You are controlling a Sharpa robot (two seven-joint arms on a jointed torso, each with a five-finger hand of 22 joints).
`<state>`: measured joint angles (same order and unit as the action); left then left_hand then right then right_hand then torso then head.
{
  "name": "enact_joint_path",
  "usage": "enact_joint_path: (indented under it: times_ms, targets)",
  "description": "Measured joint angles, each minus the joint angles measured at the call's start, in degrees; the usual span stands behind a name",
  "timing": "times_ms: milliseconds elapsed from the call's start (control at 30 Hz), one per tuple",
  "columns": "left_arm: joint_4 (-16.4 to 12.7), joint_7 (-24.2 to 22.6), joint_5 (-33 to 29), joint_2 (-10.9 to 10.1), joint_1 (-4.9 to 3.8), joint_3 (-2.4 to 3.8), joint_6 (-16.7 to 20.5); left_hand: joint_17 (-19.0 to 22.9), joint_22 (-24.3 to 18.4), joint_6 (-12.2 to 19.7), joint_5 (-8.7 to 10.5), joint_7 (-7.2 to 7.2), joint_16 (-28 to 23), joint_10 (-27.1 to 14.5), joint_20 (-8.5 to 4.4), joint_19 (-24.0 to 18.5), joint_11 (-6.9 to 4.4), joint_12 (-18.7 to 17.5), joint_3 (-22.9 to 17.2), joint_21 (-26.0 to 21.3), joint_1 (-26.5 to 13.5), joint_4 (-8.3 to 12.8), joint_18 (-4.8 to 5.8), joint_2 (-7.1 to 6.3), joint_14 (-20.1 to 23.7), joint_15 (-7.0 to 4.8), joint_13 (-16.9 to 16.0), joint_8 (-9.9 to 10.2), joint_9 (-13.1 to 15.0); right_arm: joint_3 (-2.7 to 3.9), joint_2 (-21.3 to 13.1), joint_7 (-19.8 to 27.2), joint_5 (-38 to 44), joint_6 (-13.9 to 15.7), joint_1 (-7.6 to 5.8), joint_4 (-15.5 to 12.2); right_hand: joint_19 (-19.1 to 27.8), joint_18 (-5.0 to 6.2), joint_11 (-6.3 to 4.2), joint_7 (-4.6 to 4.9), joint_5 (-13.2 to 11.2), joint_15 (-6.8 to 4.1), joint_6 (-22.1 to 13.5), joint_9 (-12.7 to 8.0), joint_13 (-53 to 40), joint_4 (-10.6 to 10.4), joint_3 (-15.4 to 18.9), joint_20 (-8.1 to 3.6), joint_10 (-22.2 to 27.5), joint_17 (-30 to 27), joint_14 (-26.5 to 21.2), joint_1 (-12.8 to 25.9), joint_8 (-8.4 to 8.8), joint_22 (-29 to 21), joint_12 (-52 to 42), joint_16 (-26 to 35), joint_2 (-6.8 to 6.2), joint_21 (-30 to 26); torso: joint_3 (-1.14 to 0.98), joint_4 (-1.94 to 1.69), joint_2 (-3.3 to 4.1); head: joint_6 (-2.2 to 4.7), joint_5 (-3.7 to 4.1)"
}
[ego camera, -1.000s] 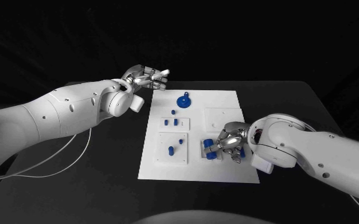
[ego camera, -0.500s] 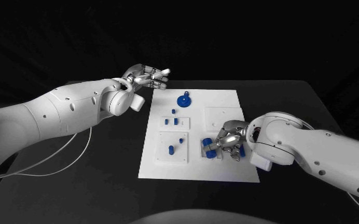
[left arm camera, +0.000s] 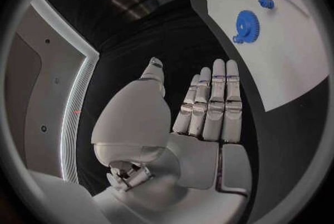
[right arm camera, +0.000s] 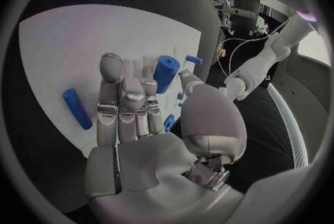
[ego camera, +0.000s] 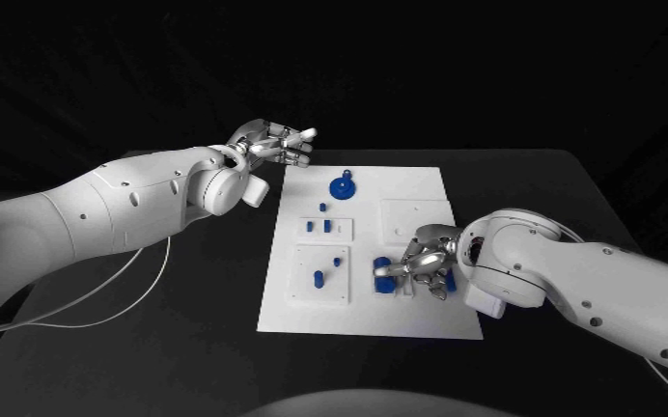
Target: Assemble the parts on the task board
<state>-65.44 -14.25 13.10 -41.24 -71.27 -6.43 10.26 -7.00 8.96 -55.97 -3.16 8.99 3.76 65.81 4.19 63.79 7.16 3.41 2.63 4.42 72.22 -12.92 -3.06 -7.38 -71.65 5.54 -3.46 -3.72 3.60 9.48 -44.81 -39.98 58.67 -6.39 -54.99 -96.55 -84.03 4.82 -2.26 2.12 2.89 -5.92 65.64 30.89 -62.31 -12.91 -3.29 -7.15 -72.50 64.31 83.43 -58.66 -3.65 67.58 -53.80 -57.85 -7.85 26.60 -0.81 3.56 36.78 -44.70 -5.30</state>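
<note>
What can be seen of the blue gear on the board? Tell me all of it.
The gear is a bright blue toothed disc, plastic by its look, with a small loop or tab at its far edge. It lies flat on the far part of the white board, near the board's left side, with nothing touching it. The left wrist view shows its toothed rim and a hole at its centre. The left hand hovers beyond the board's far left corner, apart from it.
</note>
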Motion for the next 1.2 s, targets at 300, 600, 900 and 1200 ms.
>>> enact_joint_path:
  times_ms: [300, 600, 900, 1200]
  targets:
    - [0.0, 0.1, 0.1, -0.1, 0.0, 0.0, -0.2, 0.0, 0.0, 0.0, 0.0, 0.0, 0.0, 0.0, 0.0, 0.0, 0.0, 0.0, 0.0, 0.0, 0.0, 0.0, 0.0, 0.0, 0.0, 0.0, 0.0, 0.0, 0.0, -0.06, -0.1, -0.2, 0.2, 0.3, 0.04, -0.3, 0.0, 0.0, 0.01, -0.18, 0.0, 0.0, 0.2, 0.3, 0.2, -3.0, 10.8, 0.0, 0.0, 0.5, 0.0, -0.6, 0.0, 0.0, 0.0, 0.0, 3.0, 0.0, -0.01, 0.01, -0.01, 0.02, 0.02]
    - [0.0, 0.2, 0.1, -0.2, 0.0, -0.01, -0.3, 0.0, 0.0, 0.0, 0.0, 0.0, 0.0, 0.0, 0.0, 0.0, 0.0, 0.0, 0.0, 0.0, 0.0, 0.0, 0.0, 0.0, 0.0, 0.0, 0.0, 0.0, 0.0, -0.18, -1.0, -0.3, 0.2, 0.3, 0.17, -1.9, 0.0, 0.0, -0.32, -0.74, 2.0, 0.0, 1.4, 4.1, -0.4, 1.2, 12.3, 0.0, -0.3, 0.6, 0.0, -1.4, 0.24, 0.1, -0.7, -0.1, 6.25, 0.7, -0.05, 0.01, 0.02, 0.02, 0.05]
    - [0.0, 0.3, 0.2, -0.3, 0.0, -0.01, -0.5, 0.0, 0.0, 0.0, 0.0, 0.0, 0.0, 0.0, 0.0, 0.0, 0.0, 0.0, 0.0, 0.0, 0.0, 0.0, 0.0, 0.0, 0.0, 0.0, 0.0, 0.0, 0.0, -0.2, -2.8, -0.3, 0.2, -0.1, 0.22, -3.4, 0.0, 0.0, -0.93, -1.19, 2.3, -0.05, 1.8, 14.8, -1.3, 2.3, 12.6, 0.0, -0.9, 0.5, 0.0, -1.1, 0.23, 0.3, -1.8, -1.3, 6.65, 2.0, -0.08, 0.04, 0.03, 0.07, -0.01]
    - [0.0, 0.4, 0.2, -0.5, 0.0, -0.01, -0.6, 0.0, 0.0, 0.0, 0.0, 0.0, 0.0, 0.0, 0.0, 0.0, 0.0, 0.0, 0.0, 0.0, 0.0, 0.0, 0.0, 0.0, 0.0, 0.0, 0.0, 0.0, 0.0, -0.15, -4.3, -0.2, 0.2, -1.6, 0.23, -4.9, 0.0, 0.01, -0.93, -1.25, 3.1, -0.21, 1.9, 19.4, -1.3, 3.5, 12.1, 0.0, -0.9, 0.5, 0.2, -1.7, 0.23, 0.5, -1.8, -1.3, 6.04, 2.2, -0.05, 0.05, 0.0, 0.2, -0.06]
